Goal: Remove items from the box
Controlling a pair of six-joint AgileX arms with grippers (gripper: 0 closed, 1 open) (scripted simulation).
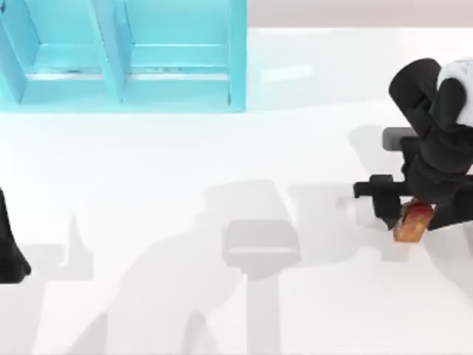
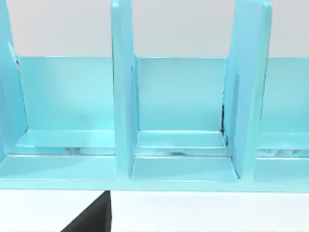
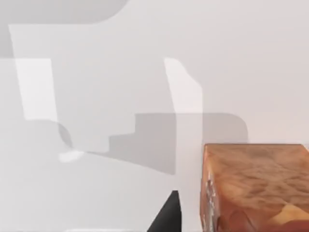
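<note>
Hovering well clear of the blue box (image 1: pixel 122 55), right gripper (image 1: pixel 403 214) is beside the orange carton (image 1: pixel 412 222); open white table (image 1: pixel 222 148) lies between. Left arm (image 1: pixel 11 244) parked at the table's edge.

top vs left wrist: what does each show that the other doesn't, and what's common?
Top view alone: the right gripper at the table's right side, at the orange-brown carton, far from the box, and the left arm parked at the left edge. Left wrist view alone: a third box compartment, and the dividers seen from the front. Both: the blue box, with nothing in the compartments shown, on the white table.
</note>
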